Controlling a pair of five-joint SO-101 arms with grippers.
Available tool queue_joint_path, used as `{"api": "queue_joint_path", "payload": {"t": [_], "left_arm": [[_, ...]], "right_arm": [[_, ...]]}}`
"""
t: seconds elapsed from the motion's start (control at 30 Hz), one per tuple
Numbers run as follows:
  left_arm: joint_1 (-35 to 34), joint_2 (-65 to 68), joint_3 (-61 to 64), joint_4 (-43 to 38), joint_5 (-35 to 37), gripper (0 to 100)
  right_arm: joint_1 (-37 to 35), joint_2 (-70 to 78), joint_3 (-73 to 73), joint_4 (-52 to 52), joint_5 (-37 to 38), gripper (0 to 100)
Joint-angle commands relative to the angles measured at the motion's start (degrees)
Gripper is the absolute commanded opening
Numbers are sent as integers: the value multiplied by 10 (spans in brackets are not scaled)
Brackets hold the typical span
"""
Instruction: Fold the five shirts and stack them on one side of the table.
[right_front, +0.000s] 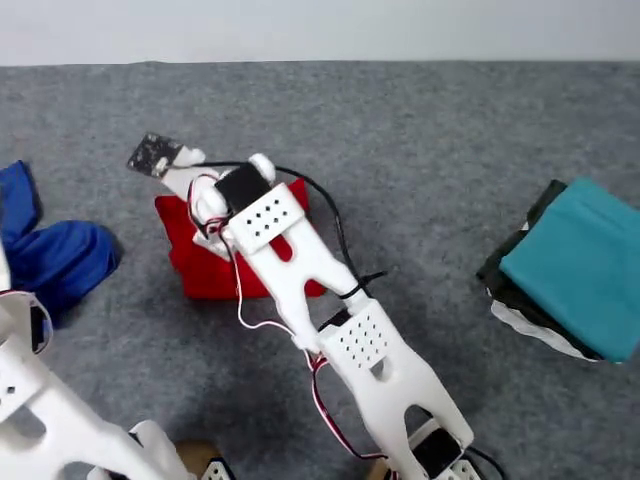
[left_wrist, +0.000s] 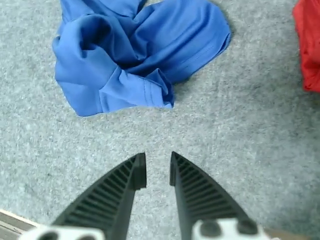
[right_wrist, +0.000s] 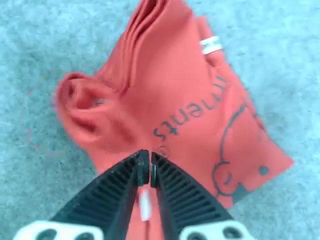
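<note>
Five shirts are what you should count on the table (right_front: 430, 130): one red shirt (right_wrist: 200, 100), one blue shirt (left_wrist: 135, 55), and three in the stack (right_front: 560, 290) at the right edge. That stack has a teal shirt (right_front: 580, 260) on top, a dark shirt (right_front: 505, 275) under it and a white shirt (right_front: 540, 330) peeking out at its near side. By that count three look finished and two remain.

Two grippers are at work. Your right gripper (right_wrist: 146, 162) sits over the red shirt, left of the table's middle. Its jaws are drawn almost together, with the tips down on the red cloth beside a raised, bunched fold. I judge it is pinching a layer to carry it over, since the shirt is partly gathered but not yet flat and square.

Your left gripper (left_wrist: 157, 172) hangs over bare table just near of the blue shirt, with its jaws a little apart and nothing between them. That shirt lies crumpled at the far left, so it looks like the last one waiting. The gripper seems placed there to stay out of the red shirt's way.

The stack sits well apart from both loose shirts, which keeps the working space in the middle free.
</note>
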Motion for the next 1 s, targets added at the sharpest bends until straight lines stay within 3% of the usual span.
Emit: {"api": "queue_joint_path", "payload": {"t": [0.0, 0.4, 0.73, 0.97], "left_arm": [[-7, -11, -1, 11, -7, 87], [-4, -11, -1, -4, -6, 87], [-4, -9, -1, -4, -6, 87], [-4, -9, -1, -4, -6, 87]], "right_arm": [[23, -51, -34, 22, 1, 10], [57, 15, -14, -16, 1, 10], [170, 90, -10, -141, 4, 15], [255, 133, -14, -158, 32, 15]]}}
